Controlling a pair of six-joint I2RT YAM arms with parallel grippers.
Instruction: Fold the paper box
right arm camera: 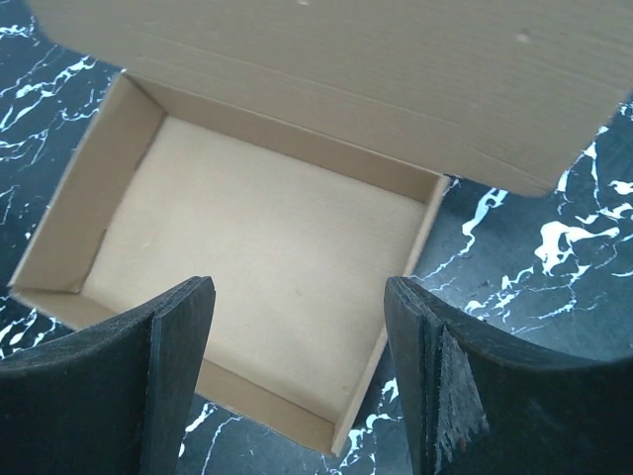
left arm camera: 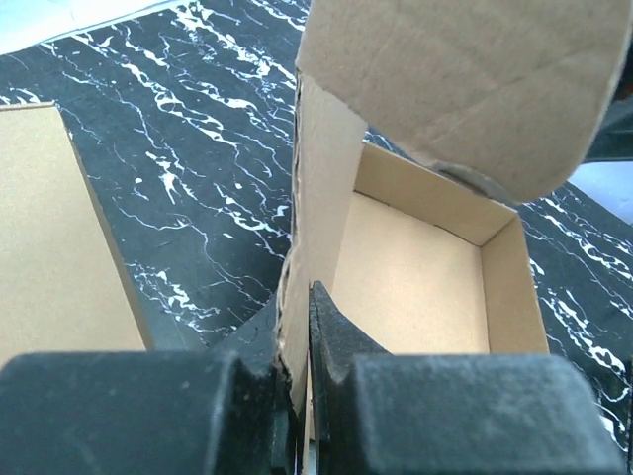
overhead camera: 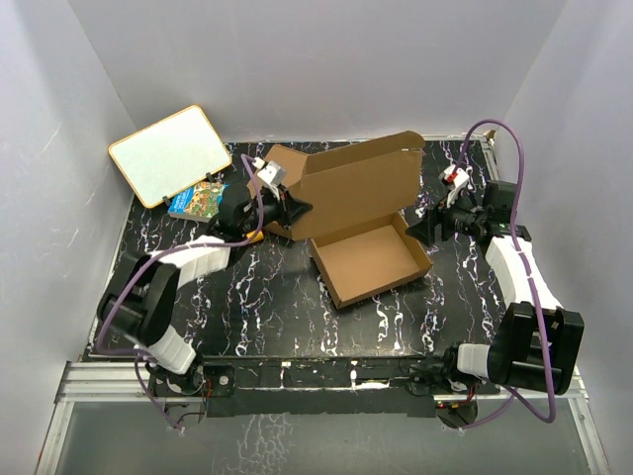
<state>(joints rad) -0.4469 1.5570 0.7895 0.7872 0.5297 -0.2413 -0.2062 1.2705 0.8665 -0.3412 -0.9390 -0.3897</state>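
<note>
The paper box (overhead camera: 371, 262) lies mid-table as an open brown tray, with its lid (overhead camera: 356, 188) standing up along the far side. My left gripper (overhead camera: 292, 210) is at the lid's left end. In the left wrist view that gripper (left arm camera: 300, 297) is shut on a thin cardboard side flap (left arm camera: 321, 198), and the tray's inside (left arm camera: 415, 287) shows beyond it. My right gripper (overhead camera: 423, 230) hovers by the tray's right wall. In the right wrist view this gripper (right arm camera: 299, 287) is open with nothing between its fingers, above the tray floor (right arm camera: 247, 228) and under the raised lid (right arm camera: 346, 69).
A flat brown cardboard piece (overhead camera: 284, 161) lies behind my left gripper, and it also shows in the left wrist view (left arm camera: 49, 247). A white board with an orange rim (overhead camera: 170, 153) leans at the back left over a colourful book (overhead camera: 201, 198). White walls close in the table.
</note>
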